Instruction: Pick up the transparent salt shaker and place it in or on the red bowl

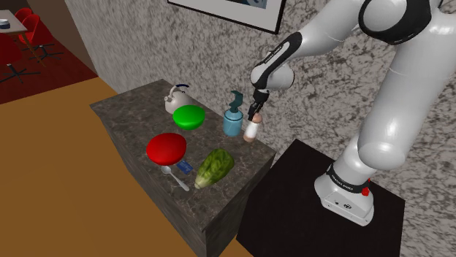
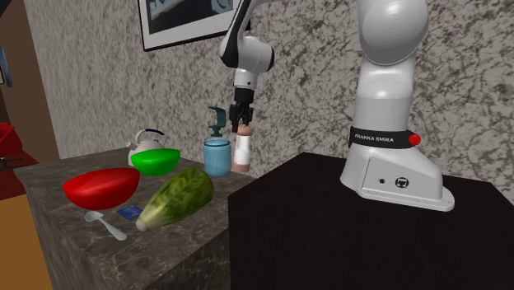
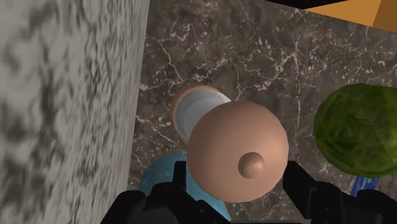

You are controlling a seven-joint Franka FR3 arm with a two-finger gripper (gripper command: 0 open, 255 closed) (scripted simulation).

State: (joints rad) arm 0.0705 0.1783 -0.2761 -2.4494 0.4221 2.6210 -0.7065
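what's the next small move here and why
Probably a short straight lift. The pincer looks shut on the shaker, which stands by the wall and the blue dispenser; rising first should clear both before heading to the red bowl.

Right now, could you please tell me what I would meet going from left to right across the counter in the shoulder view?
red bowl → lettuce head → blue soap dispenser → salt shaker

A mottled grey wall bearing a framed picture backs the dark marbled counter.
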